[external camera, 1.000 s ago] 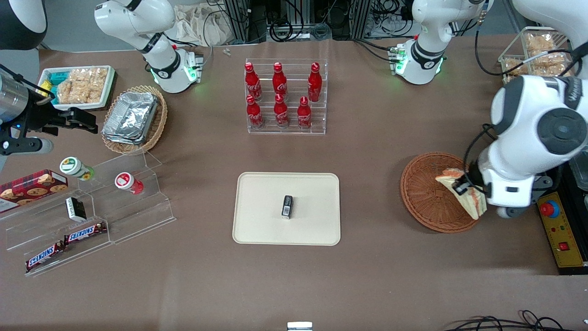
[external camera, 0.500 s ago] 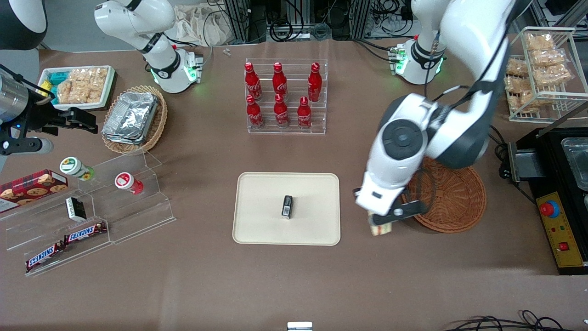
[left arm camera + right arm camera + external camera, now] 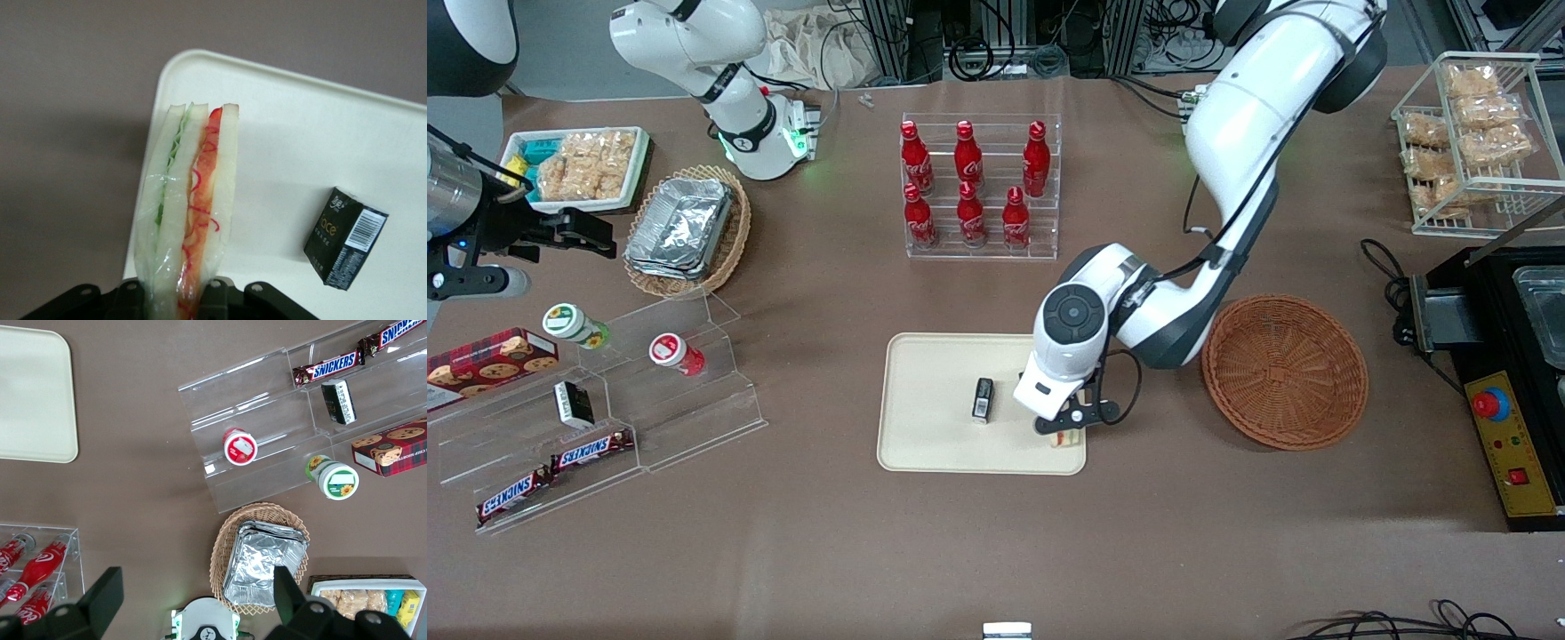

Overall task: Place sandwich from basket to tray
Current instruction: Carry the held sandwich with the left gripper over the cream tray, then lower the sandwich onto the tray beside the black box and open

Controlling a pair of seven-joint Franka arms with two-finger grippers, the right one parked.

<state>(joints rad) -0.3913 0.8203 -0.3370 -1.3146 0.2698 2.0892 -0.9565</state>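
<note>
Half the sandwich (image 3: pixel 190 207) hides under the gripper (image 3: pixel 1064 432) clamping it — above the tray (image 3: pixel 934 418) corner.

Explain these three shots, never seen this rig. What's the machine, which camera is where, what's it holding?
Two white robot arms stand at a brown table; only one is working. The wide shot faces the arms from the front. The close-up comes from a camera on the working arm's wrist. The third comes from the parked arm's wrist.

The gripper is shut on the sandwich, a wrapped white-bread wedge, held above one corner of the cream tray. A small black box lies on the tray. The brown wicker basket beside the tray holds nothing now. Also there: red bottles in a clear rack, farther from the front camera.
</note>
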